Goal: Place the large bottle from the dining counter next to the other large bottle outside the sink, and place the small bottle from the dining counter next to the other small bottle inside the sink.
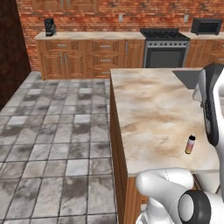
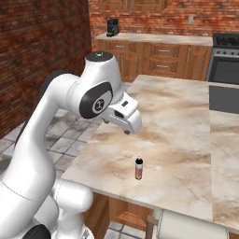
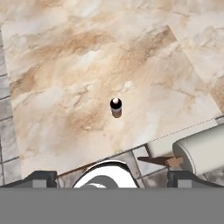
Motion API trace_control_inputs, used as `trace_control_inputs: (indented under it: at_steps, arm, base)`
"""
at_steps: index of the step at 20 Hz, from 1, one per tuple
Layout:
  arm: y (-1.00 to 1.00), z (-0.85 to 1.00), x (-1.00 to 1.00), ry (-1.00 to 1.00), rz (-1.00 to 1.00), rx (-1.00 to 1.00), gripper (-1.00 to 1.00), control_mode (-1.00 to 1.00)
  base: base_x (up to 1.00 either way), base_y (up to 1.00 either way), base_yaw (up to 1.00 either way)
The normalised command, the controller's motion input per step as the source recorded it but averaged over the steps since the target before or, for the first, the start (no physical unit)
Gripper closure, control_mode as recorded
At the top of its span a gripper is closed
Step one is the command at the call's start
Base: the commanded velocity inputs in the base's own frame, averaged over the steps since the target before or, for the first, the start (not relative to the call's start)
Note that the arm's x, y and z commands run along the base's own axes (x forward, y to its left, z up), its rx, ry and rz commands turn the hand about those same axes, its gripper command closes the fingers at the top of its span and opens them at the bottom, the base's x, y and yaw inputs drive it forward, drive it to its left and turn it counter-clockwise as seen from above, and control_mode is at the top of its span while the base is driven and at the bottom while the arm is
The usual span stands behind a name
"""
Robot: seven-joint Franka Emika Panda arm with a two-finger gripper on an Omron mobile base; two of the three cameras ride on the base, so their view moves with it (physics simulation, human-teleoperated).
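While upright, small bottle (image 2: 138, 168) stands alone on dining counter (image 2: 177, 121).

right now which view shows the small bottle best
The right base view: the small bottle stands upright in side profile, unobstructed. The left base view shows it similarly, nearer the frame's edge. The hand view looks down onto its cap.

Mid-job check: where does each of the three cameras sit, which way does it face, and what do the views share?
Left base view: behind the arm's left, facing forward over the dining counter; arm at lower right.
Right base view: behind the arm's right, facing the same counter; arm at lower left.
Hand view: on the hand, looking straight down at the counter; open gripper tips at the bottom.
Shared: all three show the small bottle standing upright on the counter.
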Motion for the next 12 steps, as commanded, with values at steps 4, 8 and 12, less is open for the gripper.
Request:
trace_control_inputs:
  at_steps: [4, 8, 12]
  arm:
    - [0.00, -0.07, 0.06, 0.09, 0.04, -0.02, -1.00, -1.00]
    - [-0.05, -0.17, 0.07, 0.07, 0.02, -0.01, -1.00, -1.00]
    - [-0.01, -0.26, 0.07, 0.04, 0.01, 0.01, -1.00, -1.00]
  base:
    - [0.00, 0.00, 0.00]
    - [0.00, 0.00, 0.00]
    - [0.00, 0.00, 0.00]
